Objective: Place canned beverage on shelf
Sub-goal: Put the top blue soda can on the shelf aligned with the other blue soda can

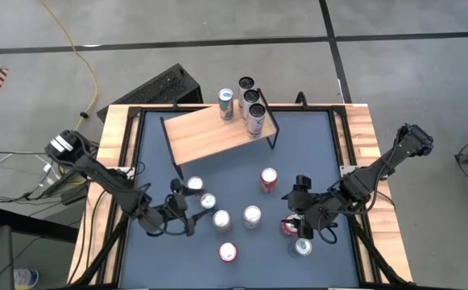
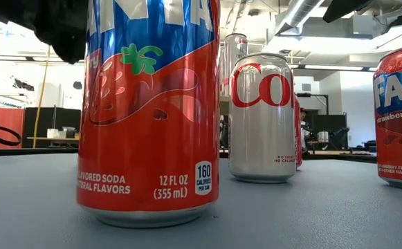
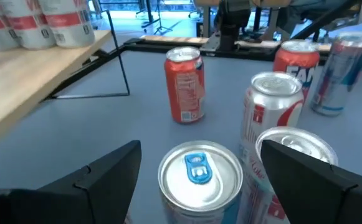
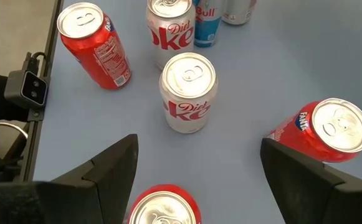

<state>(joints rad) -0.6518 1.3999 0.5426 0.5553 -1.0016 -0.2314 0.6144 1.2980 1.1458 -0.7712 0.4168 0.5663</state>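
Both grippers hang open over cans standing on the table near the shelf point(image 1: 217, 133); the left gripper point(image 3: 196, 171) straddles a blue-tabbed can point(image 3: 199, 180), likely rigid, smooth, best squeezed mid-body.

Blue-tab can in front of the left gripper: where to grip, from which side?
Grip the blue-tab can across its round side wall, below the rim. It stands upright, centred between the open left gripper's fingers. Probably come in level, straight ahead; a Diet Coke can crowds one side, so keep that finger tight to the wall. The right gripper is open over other cans.
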